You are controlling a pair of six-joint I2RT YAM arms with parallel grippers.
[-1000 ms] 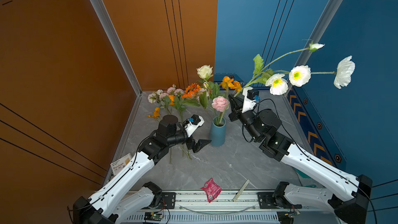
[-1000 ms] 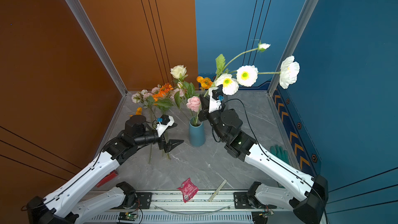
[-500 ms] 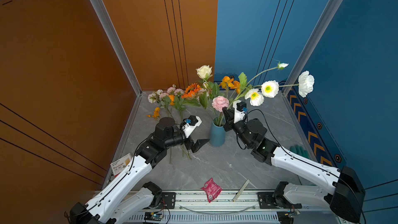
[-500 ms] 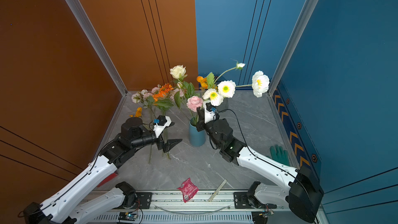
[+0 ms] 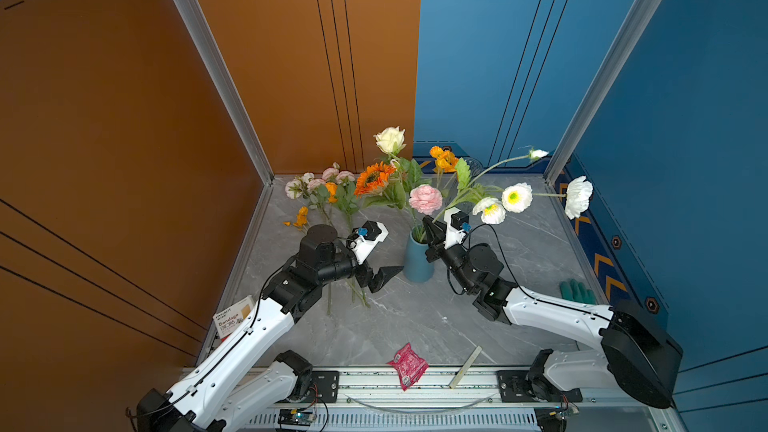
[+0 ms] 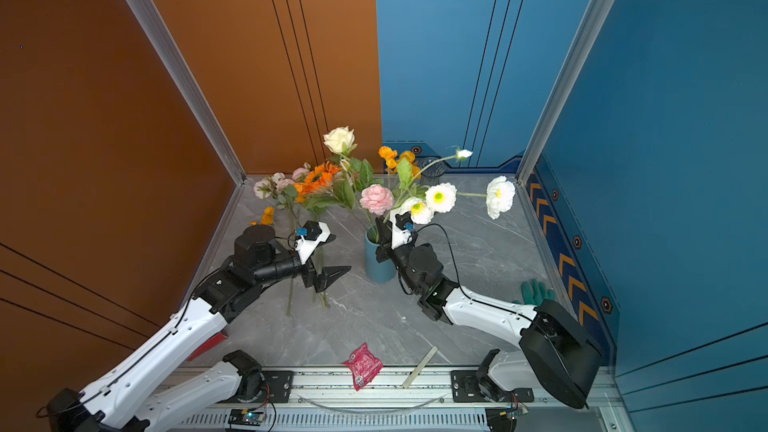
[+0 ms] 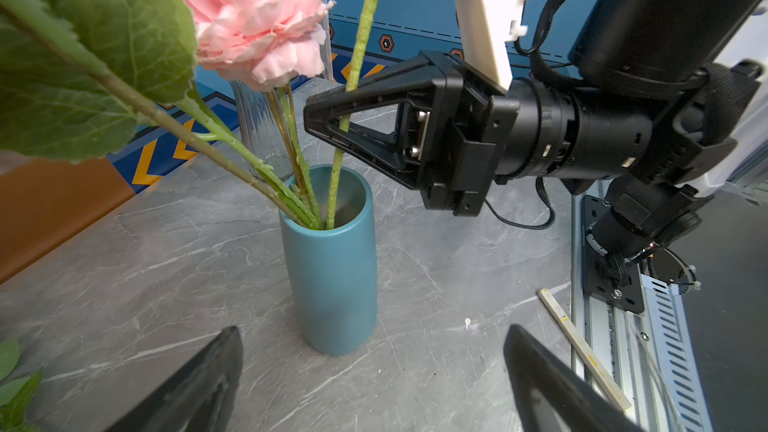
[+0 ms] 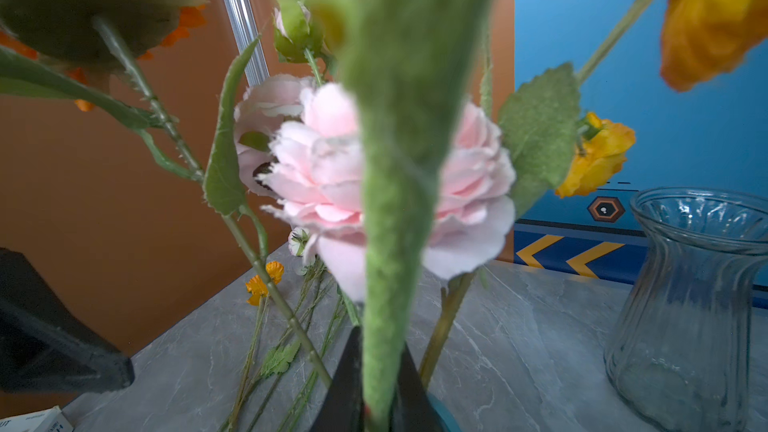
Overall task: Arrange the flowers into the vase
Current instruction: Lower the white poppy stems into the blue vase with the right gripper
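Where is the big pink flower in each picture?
Top view: pink flower in the middle, above the blue vase.
Top view: middle, above that vase.
Left wrist: close up, over the vase.
Right wrist: half hidden behind a fuzzy green stem.
Shared landmark: the blue vase; right wrist shows only its rim.

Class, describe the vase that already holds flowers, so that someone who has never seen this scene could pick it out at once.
Start at the grey marble tabletop. Near its middle stands the teal vase, with a pink ruffled flower rising from it. Unlike the clear glass vase by the back wall, it is opaque and straight-sided.
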